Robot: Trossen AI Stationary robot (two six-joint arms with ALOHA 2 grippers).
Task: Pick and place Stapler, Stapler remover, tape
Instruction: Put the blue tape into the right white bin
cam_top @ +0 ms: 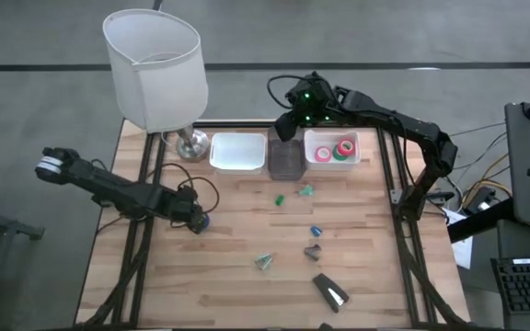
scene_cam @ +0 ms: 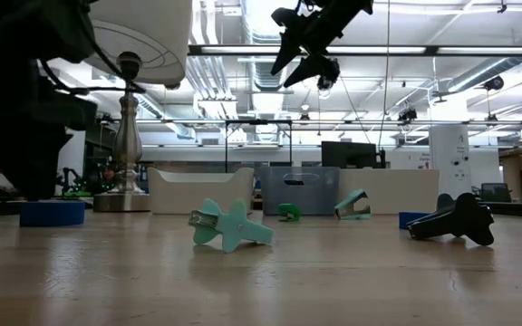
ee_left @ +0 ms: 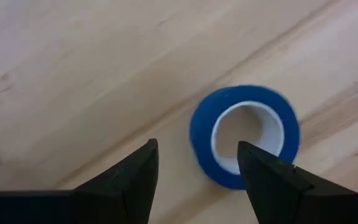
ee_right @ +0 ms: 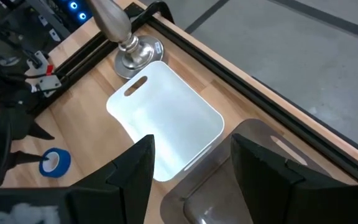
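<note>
The blue tape roll (ee_left: 199,134) lies flat on the table's left half (cam_top: 204,222), and it also shows in the low view (scene_cam: 53,213). My left gripper (ee_left: 197,155) is open right over it (cam_top: 195,219). A red and a green tape roll (cam_top: 343,148) lie in the far right white bin (cam_top: 315,147). The black stapler (cam_top: 331,291) lies flat near the table's near edge. Several small claw-shaped staple removers (cam_top: 282,198) (cam_top: 265,263) are scattered mid-table. My right gripper (ee_right: 191,158) is open and empty, held high over the far bins (cam_top: 289,119). My left gripper comes down on the blue tape from above, one finger (ee_left: 260,171) over the ring's hole and the other (ee_left: 135,171) outside the ring's wall (ee_left: 199,149). I cannot tell whether either finger touches the roll, which lies flat on the table.
Along the far edge stand a white bin (cam_top: 238,153), a grey bin (cam_top: 285,159) and the white bin with tape. A lamp with a white shade (cam_top: 155,69) stands at the far left corner on a silver base (cam_top: 191,145). Bare wood lies at the table's near left.
</note>
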